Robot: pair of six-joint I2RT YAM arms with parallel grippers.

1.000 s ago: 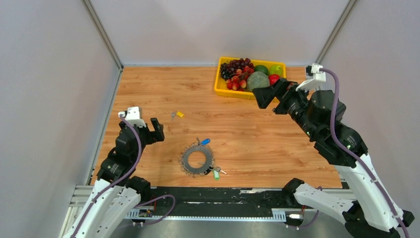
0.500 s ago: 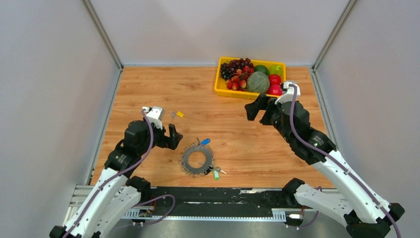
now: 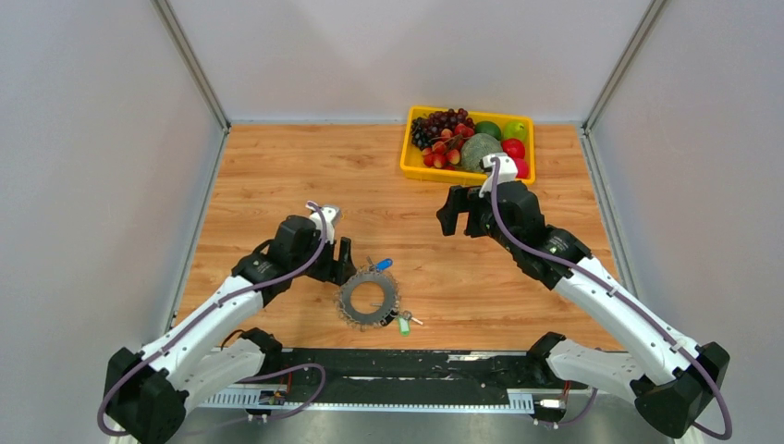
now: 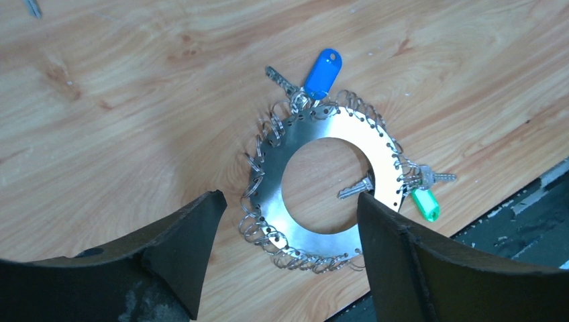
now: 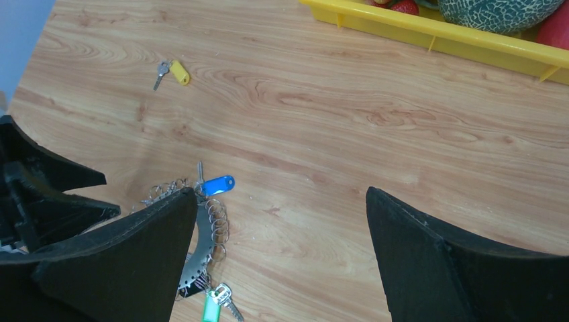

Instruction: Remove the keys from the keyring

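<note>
**Keyring: approach in hand, keys still hanging on.**
Keyring (image 4: 335, 124) is lying flat near the table (image 3: 277, 166) front, carrying the blue key, green key and black key; the yellow key (image 5: 178, 72) is lying loose, well apart. Left gripper (image 4: 290, 196) is hovering over the ring, fingers spread, empty; right gripper (image 5: 280, 194) is gaping wide, empty. Next probably needing the ring pinned and one key pinched.

One keyring (image 4: 329, 124), four tagged keys (blue (image 4: 323, 70), green (image 4: 425, 204), yellow (image 5: 178, 72), black), one tray (image 5: 483, 48)

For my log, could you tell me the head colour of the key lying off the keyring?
Silver: the loose key, best in the right wrist view.
</note>
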